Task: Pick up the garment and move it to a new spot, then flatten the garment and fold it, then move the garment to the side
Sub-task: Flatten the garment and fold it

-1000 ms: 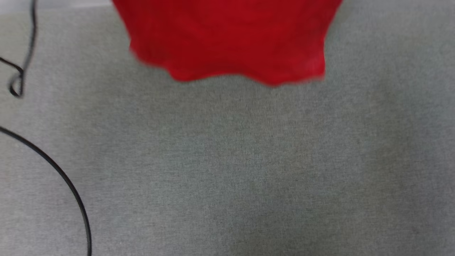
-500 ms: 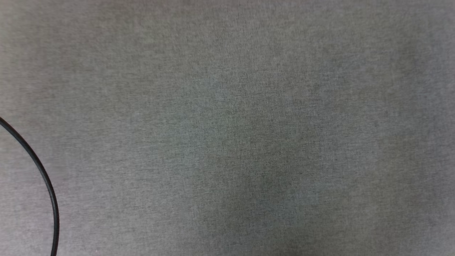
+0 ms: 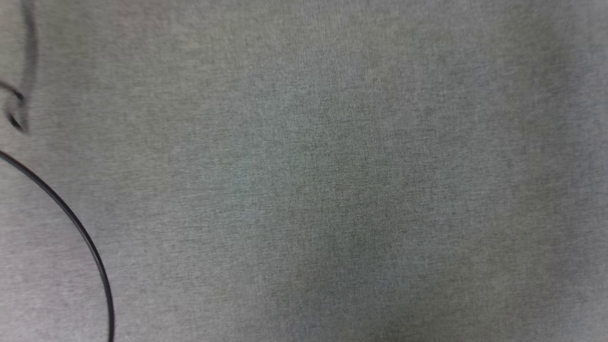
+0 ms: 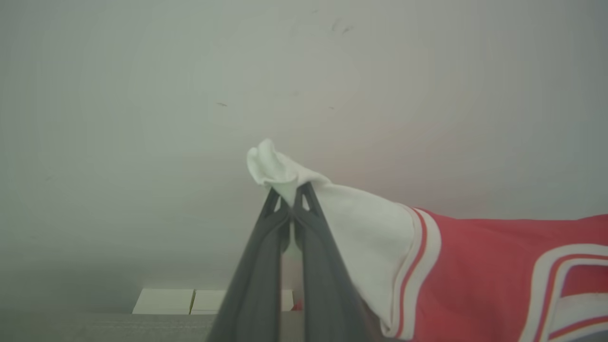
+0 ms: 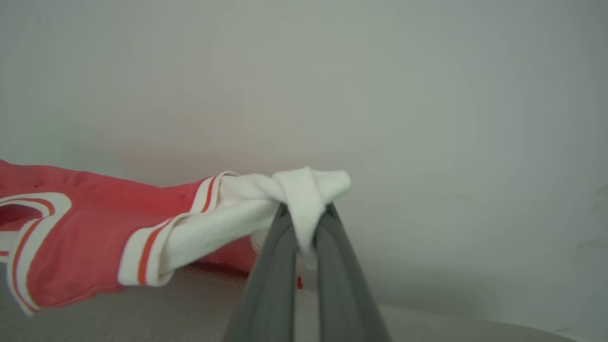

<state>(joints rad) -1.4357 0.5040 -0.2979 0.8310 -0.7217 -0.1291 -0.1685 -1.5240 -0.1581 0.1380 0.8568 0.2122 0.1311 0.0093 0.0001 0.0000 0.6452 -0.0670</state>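
The garment [image 4: 484, 266] is a red jersey with white, red-striped sleeves, held up in the air and stretched between my two grippers. In the left wrist view my left gripper [image 4: 286, 202] is shut on the bunched white tip of one sleeve. In the right wrist view my right gripper [image 5: 305, 213] is shut on the twisted white end of the other sleeve, with the garment [image 5: 95, 228] trailing off to that view's left. The lettered side is hidden.
The grey cloth-covered table [image 3: 332, 190] spreads across the head view. A black cable [image 3: 71, 223] curves along its left side, with a blurred loop [image 3: 16, 109] above it. A pale wall [image 4: 285, 71] stands behind the lifted garment.
One second ago the red hem hung at the top of the head view; it has since left that view. The picture has shifted, so the head camera has moved.
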